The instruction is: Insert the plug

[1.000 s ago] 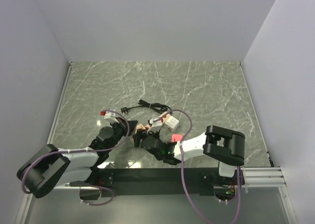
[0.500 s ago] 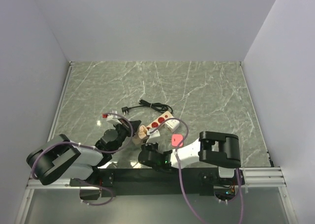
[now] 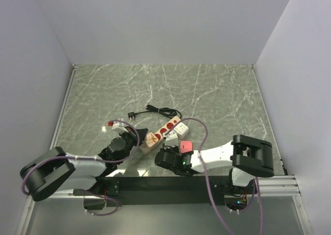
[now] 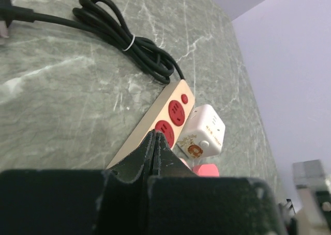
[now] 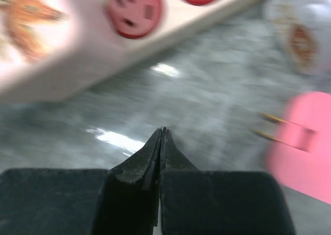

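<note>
A beige power strip point(image 3: 159, 133) with red sockets point(image 4: 175, 111) lies on the marble table, its black cable point(image 3: 163, 111) coiled behind it. Beside its far end sits a white cube adapter point(image 3: 182, 130). A pink plug point(image 3: 185, 145) lies loose on the table, its prongs point(image 5: 273, 126) pointing at the strip point(image 5: 155, 18). My left gripper point(image 4: 155, 135) is shut and empty, its tip at the strip's near end point(image 3: 136, 137). My right gripper point(image 5: 163, 129) is shut on nothing and hovers low over bare table in front of the strip, left of the pink plug point(image 5: 305, 142).
The white adapter point(image 4: 204, 131) stands between the strip and the plug point(image 4: 206, 169). Grey walls enclose the table on three sides. A black base rail point(image 3: 170, 183) runs along the near edge. Purple cables point(image 3: 199, 131) loop from both arms over the work area.
My right gripper has shut with nothing in it and moved toward the near edge and to the right. The left arm has shifted slightly toward the strip's near end.
</note>
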You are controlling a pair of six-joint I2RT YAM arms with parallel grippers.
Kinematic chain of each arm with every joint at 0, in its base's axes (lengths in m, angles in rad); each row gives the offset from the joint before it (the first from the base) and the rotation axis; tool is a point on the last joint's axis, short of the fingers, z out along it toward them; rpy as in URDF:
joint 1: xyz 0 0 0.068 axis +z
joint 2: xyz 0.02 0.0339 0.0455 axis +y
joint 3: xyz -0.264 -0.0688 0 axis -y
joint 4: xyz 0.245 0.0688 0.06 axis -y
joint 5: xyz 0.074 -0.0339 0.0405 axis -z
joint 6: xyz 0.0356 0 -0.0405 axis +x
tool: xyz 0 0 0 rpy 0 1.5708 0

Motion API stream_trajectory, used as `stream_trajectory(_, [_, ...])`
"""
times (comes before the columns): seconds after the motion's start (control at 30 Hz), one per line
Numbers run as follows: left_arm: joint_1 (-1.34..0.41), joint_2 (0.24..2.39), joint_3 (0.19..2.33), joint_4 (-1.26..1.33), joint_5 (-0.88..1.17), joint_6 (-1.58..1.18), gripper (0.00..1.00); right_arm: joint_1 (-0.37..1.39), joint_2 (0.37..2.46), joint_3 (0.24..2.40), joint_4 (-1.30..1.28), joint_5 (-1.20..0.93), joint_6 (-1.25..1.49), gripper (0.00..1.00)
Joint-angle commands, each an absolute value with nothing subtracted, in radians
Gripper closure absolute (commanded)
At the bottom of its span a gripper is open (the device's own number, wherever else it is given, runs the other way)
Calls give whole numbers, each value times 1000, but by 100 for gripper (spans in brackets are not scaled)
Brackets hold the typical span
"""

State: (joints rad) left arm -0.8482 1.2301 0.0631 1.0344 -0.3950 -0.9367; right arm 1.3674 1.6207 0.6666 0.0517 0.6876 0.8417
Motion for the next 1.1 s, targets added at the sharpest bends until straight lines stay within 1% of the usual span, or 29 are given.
stream_trajectory(0.0, [-864, 1161, -89, 790, -419, -902, 100, 1351, 1504, 661, -176, 725, 778, 100])
stream_trajectory(0.03, [-864, 1137, -101, 817, -405, -888, 100, 1342, 1473, 661, -198, 732, 769, 100])
stream_trajectory(0.17, [-864, 1095, -55, 728, -403, -865, 99, 1276, 1298, 629, -186, 744, 707, 100])
stream_trajectory(0.2, [-864, 1086, -48, 713, -408, -861, 98, 1247, 1272, 618, -181, 753, 693, 100])
stream_trajectory(0.27, [-862, 1052, -22, 671, -422, -847, 85, 1210, 1205, 609, -158, 755, 648, 94])
stream_trajectory(0.3, [-864, 1040, -12, 643, -426, -839, 72, 1192, 1184, 601, -149, 744, 635, 91])
stream_trajectory(0.33, [-864, 1016, -6, 618, -434, -831, 64, 1157, 1168, 595, -120, 735, 621, 83])
stream_trajectory(0.37, [-864, 1003, 17, 606, -442, -824, 57, 1144, 1143, 588, -106, 726, 600, 80])
stream_trajectory(0.4, [-862, 993, 23, 582, -446, -819, 46, 1129, 1135, 577, -95, 707, 592, 76])
stream_trajectory(0.47, [-864, 962, 47, 551, -460, -810, 33, 1097, 1131, 574, -83, 698, 574, 54])
stream_trajectory(0.5, [-864, 950, 54, 539, -471, -805, 26, 1089, 1134, 575, -87, 701, 575, 47])
stream_trajectory(0.53, [-862, 927, 57, 522, -475, -798, 23, 1080, 1137, 575, -89, 703, 574, 38])
stream_trajectory(0.57, [-864, 914, 69, 509, -485, -792, 21, 1062, 1135, 572, -83, 700, 574, 33])
stream_trajectory(0.6, [-864, 901, 77, 491, -508, -782, 19, 1052, 1132, 559, -74, 695, 574, 31])
stream_trajectory(0.67, [-864, 853, 97, 437, -532, -758, 19, 1023, 1115, 540, -28, 661, 568, 30])
stream_trajectory(0.8, [-864, 784, 107, 433, -520, -713, 18, 999, 1109, 514, -2, 611, 566, 30])
stream_trajectory(0.97, [-870, 742, 98, 509, -453, -637, 18, 989, 1169, 525, -2, 577, 572, 29])
stream_trajectory(1.03, [-871, 761, 110, 515, -445, -615, 18, 989, 1178, 526, 32, 566, 563, 24])
stream_trajectory(1.07, [-870, 768, 123, 521, -427, -604, 18, 988, 1180, 523, 50, 565, 551, 20])
